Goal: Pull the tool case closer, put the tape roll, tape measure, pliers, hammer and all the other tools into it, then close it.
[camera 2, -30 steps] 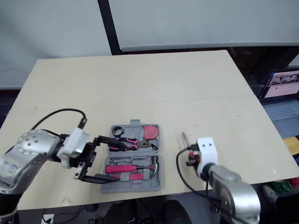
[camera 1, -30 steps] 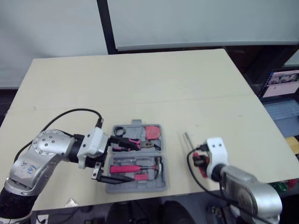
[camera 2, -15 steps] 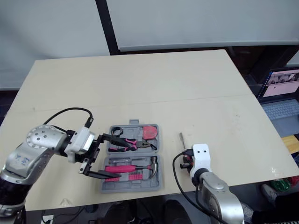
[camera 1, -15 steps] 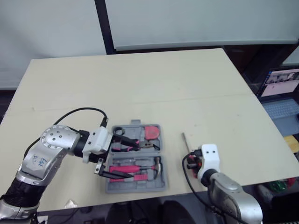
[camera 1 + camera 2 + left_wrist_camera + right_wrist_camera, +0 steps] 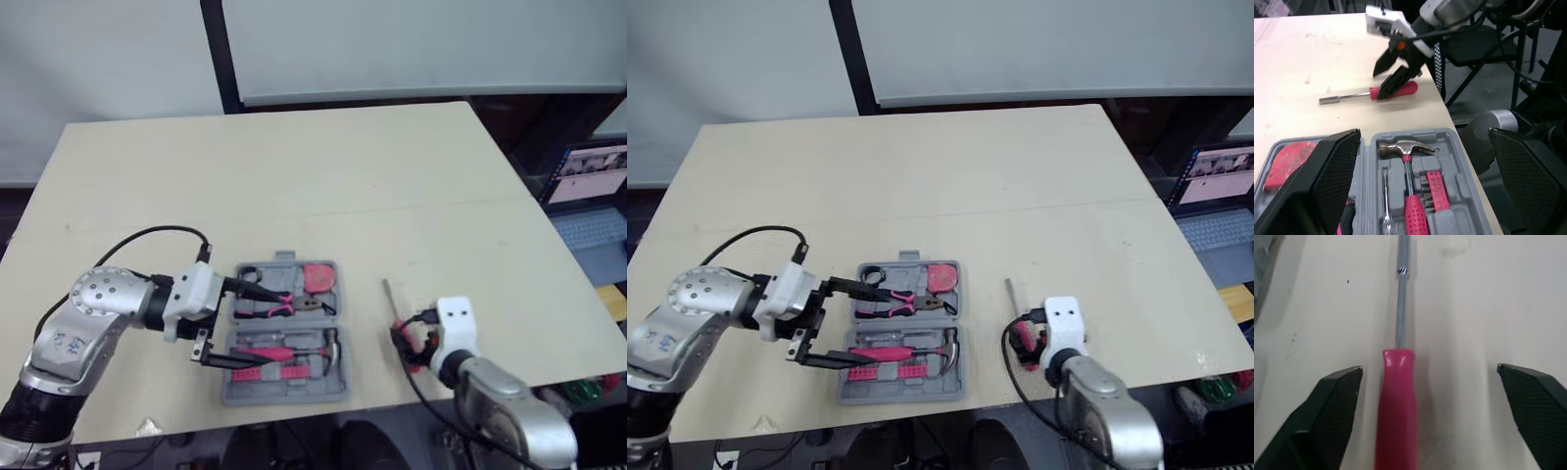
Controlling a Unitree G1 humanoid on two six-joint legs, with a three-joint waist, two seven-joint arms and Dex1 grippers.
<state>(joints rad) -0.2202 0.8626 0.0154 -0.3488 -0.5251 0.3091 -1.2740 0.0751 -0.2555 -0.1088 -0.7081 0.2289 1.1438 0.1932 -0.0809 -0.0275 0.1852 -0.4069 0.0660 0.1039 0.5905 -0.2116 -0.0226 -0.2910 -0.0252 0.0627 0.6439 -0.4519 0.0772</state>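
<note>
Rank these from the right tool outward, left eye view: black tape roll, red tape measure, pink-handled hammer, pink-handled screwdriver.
1. Pink-handled screwdriver, on the table at the right tool.
2. Pink-handled hammer, in the grey plastic case, near half, right end.
3. Red tape measure, case's far half, right side.
4. Black tape roll, case's far half, left side.

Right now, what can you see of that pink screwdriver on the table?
The screwdriver has a smooth pink handle, plastic by its look, and a thin bare metal shaft. It lies flat on the pale table, right of the open tool case and apart from it. The right end effector straddles its handle, open.
</note>
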